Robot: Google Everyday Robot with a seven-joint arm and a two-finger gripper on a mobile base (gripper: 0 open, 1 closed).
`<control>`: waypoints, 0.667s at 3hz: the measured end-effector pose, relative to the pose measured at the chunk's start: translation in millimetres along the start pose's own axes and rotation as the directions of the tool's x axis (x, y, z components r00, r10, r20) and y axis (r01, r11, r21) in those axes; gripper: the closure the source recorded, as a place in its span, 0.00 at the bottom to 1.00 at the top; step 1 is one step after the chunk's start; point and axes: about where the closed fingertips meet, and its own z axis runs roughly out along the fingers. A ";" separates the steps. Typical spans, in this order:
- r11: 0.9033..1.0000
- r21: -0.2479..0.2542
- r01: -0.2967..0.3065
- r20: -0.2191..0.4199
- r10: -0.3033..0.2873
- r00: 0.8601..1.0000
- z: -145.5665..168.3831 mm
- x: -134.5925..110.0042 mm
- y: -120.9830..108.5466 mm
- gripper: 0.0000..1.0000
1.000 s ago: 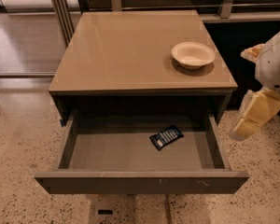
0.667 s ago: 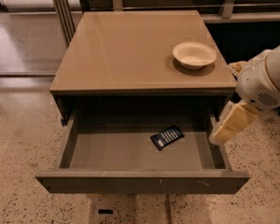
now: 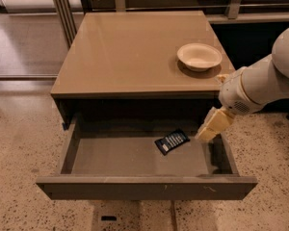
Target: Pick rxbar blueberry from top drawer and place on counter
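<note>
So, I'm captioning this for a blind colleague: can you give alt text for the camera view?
The robot's gripper hangs over the right side of an open drawer, just right of a dark rxbar lying flat inside. Above, a tan counter holds a cream bowl near its right edge.

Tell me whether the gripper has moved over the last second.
Yes. The gripper has swung left, from outside the right wall of the top drawer to above its inside, close to the rxbar blueberry.
</note>
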 end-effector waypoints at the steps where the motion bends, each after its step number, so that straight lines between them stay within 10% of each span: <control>1: 1.000 -0.005 -0.031 -0.018 0.031 0.999 9.0 12.9 0.4 0.00; 2: 0.998 -0.017 -0.068 -0.021 0.068 0.998 27.9 30.5 0.2 0.00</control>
